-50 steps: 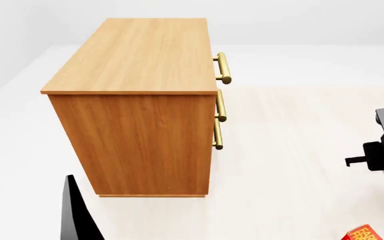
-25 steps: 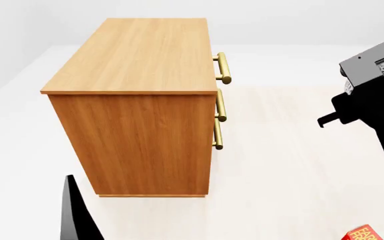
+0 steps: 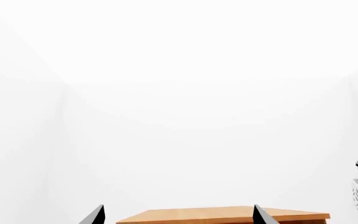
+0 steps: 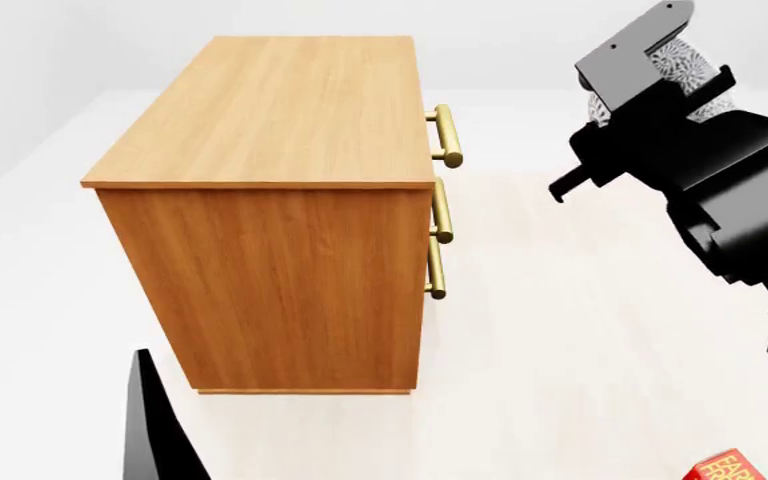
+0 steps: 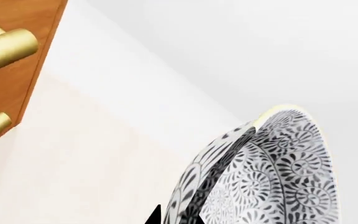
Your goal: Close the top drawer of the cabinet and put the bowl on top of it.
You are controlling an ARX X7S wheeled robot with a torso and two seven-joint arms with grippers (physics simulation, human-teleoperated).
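The cabinet (image 4: 277, 110) stands left of centre in the head view, its flat top bare. The top drawer's brass handle (image 4: 447, 135) juts from the right-facing front, and that drawer sits flush with the two below. High at the right, level with the cabinet top and apart from it, my right arm (image 4: 704, 160) carries the bowl (image 4: 688, 62). In the right wrist view my right gripper (image 5: 179, 217) is shut on the rim of the bowl (image 5: 272, 177), which is tilted on edge. My left gripper (image 3: 179, 217) is open and holds nothing, low by the cabinet's near corner.
A red box (image 4: 724, 468) lies on the pale floor at the head view's bottom right corner. White walls stand behind the cabinet. The right wrist view shows the three brass handles (image 5: 5, 46) on the drawer fronts, off to the side of the bowl.
My right arm has risen from low at the right edge to the height of the cabinet top and come inward, carrying the bowl. The cabinet and the left gripper have not moved.
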